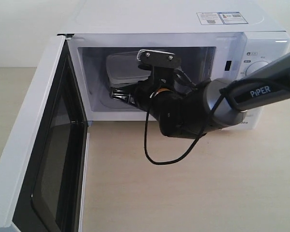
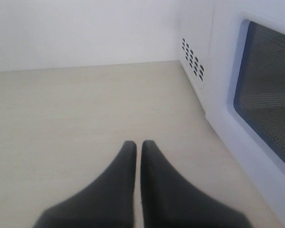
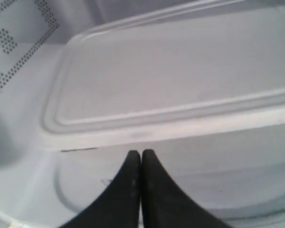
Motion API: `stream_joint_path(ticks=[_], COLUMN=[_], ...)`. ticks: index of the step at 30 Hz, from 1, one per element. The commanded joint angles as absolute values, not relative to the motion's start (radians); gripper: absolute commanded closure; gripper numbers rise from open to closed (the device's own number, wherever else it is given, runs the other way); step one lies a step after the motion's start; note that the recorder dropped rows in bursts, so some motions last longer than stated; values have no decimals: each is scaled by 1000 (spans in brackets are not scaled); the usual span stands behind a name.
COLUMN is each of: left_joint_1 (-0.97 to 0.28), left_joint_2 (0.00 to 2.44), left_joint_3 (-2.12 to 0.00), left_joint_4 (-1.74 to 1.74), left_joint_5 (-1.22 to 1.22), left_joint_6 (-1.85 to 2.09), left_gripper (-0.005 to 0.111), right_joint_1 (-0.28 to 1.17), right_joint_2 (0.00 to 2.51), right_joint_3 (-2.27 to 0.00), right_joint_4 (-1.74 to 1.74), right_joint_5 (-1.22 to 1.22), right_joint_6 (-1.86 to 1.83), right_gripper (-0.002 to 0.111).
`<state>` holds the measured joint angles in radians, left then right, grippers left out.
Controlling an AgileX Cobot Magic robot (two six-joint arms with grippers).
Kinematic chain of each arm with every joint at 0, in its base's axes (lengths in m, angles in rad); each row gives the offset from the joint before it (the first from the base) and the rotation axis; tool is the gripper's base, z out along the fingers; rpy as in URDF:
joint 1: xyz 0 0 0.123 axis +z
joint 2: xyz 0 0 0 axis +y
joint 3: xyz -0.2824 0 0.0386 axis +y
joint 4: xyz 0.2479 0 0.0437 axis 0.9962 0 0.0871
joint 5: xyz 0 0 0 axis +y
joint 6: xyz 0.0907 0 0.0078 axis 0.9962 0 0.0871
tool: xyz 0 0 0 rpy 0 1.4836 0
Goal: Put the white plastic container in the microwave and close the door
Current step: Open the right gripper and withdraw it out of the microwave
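The white plastic container (image 1: 123, 65) lies inside the open microwave (image 1: 183, 19), toward the left of the cavity. In the right wrist view its rimmed lid (image 3: 171, 80) fills the picture. My right gripper (image 1: 117, 96) reaches into the cavity and is shut with nothing between its fingers; its tips (image 3: 141, 153) rest at the container's near side wall, just under the lid rim. The door (image 1: 34, 145) stands wide open at the left. My left gripper (image 2: 138, 142) is shut and empty, low over the table beside the door's outer face (image 2: 270, 95); the exterior view does not show it.
A black cable (image 1: 154, 154) loops down from the right arm over the table in front of the microwave. The glass turntable (image 3: 85, 199) lies under the container. Vent holes (image 2: 192, 59) mark the microwave's side. One dial sits on the panel (image 1: 258, 67) behind the right arm.
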<state>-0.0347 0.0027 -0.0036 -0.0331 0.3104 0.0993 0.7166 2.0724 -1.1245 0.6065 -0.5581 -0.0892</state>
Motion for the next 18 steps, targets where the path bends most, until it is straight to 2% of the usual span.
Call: stream_joint_path(ticks=[1, 8, 11, 18], left_joint_1=[-31, -31, -31, -31], left_joint_2=[0, 0, 0, 0], left_joint_3=[0, 0, 0, 0], left_joint_4=[-33, -33, -33, -33], left_joint_5=[306, 306, 306, 306], left_joint_6=[105, 105, 105, 105], left_gripper=[102, 102, 102, 102], right_joint_1=[776, 833, 833, 833], right_joint_2=[2036, 1931, 1850, 1623], right_joint_3=[-1122, -1001, -917, -777], right_joint_4=[593, 596, 596, 652], right_joint_5=[-548, -485, -464, -249], right_joint_6=[-86, -102, -228, -454], right_gripper=[108, 108, 108, 108])
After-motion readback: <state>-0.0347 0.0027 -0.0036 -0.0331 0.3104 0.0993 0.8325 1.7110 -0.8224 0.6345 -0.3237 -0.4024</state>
